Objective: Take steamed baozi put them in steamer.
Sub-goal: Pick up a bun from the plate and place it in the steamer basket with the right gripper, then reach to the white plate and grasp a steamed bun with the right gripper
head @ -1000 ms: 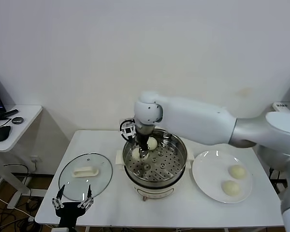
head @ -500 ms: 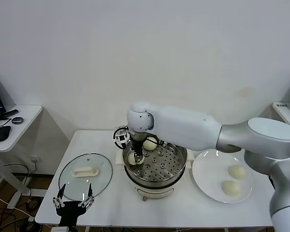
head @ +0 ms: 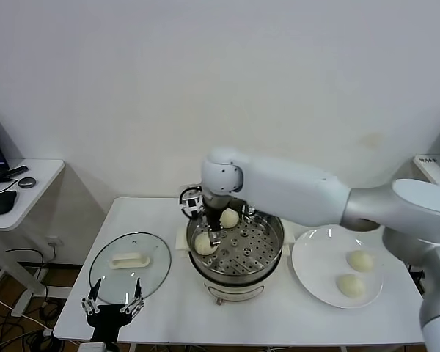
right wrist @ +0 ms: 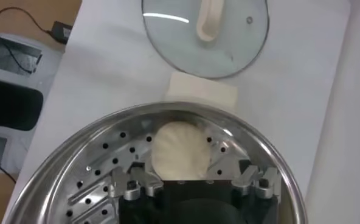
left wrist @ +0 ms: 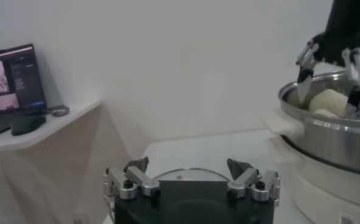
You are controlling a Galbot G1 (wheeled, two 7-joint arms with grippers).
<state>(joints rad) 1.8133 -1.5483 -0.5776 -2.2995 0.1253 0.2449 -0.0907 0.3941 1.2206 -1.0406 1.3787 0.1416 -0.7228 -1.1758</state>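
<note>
The right gripper [right wrist: 195, 182] is standing with jaws apart just over a bun [right wrist: 180, 150] lying on the tray at the steamer [head: 236, 249] wall, risking a finger dragging it on withdrawal, while two buns are waiting on the plate [head: 315, 271].

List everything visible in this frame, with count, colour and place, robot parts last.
steamed baozi: four, cream-white; two in the steamer, two on the plate.
steamer: one, shiny steel on cream base, table centre.
plate: one, white, right of the steamer.
glass lid: one, clear with white handle, left of the steamer.
table: one, white.
side desk: one, white, far left, holding dark devices.
right claw: open, inside the steamer over a bun.
left claw: open, parked by the lid.
</note>
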